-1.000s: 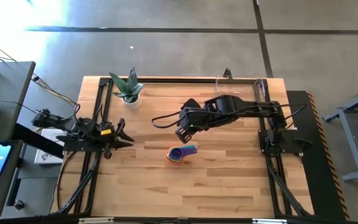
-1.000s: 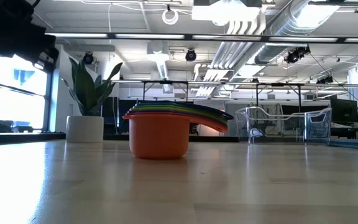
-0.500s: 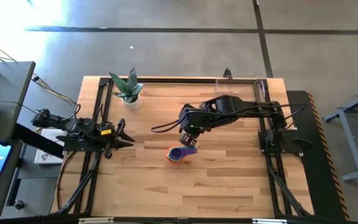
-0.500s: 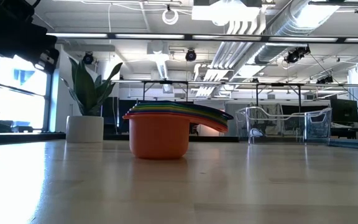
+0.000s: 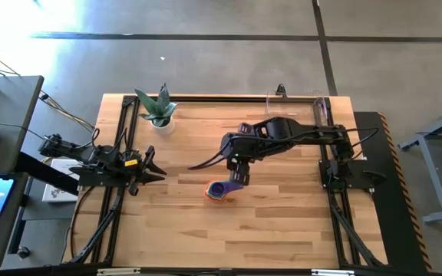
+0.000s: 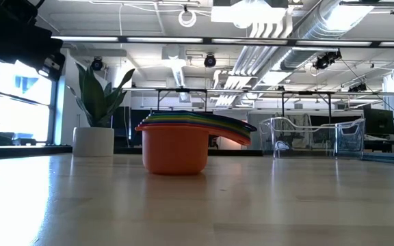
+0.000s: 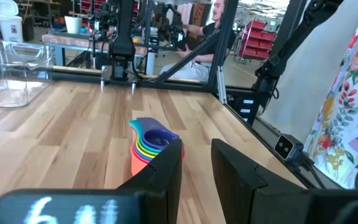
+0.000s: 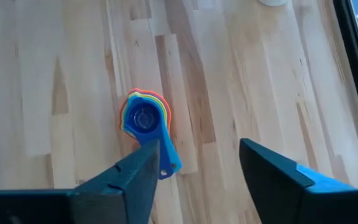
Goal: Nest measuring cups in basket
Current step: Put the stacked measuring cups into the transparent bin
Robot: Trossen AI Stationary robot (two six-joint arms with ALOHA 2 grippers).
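Measuring cups [image 5: 219,190] sit already nested in one rainbow stack, orange at the bottom and purple on top, near the middle of the desk [image 5: 282,230], a little toward its front edge. Their handles fan out toward the right. Nesting looks done; what remains, as far as can be judged, is moving the whole stack into the basket [image 5: 298,102], a clear bin standing empty at the back edge toward the right corner, well apart from the cups.

Right claw [image 5: 239,178] hangs high above the stack's handles, its two fingers spread wide apart and holding nothing; in its wrist view the stack [image 8: 144,118] lies between and beyond the fingers, untouched. Left claw [image 5: 153,169] waits over the desk's left edge, fingers parted and empty, pointed toward the cups [image 7: 153,145].

A potted plant [image 5: 158,111] stands at the back-left corner. A person sits in the room beyond the desk.
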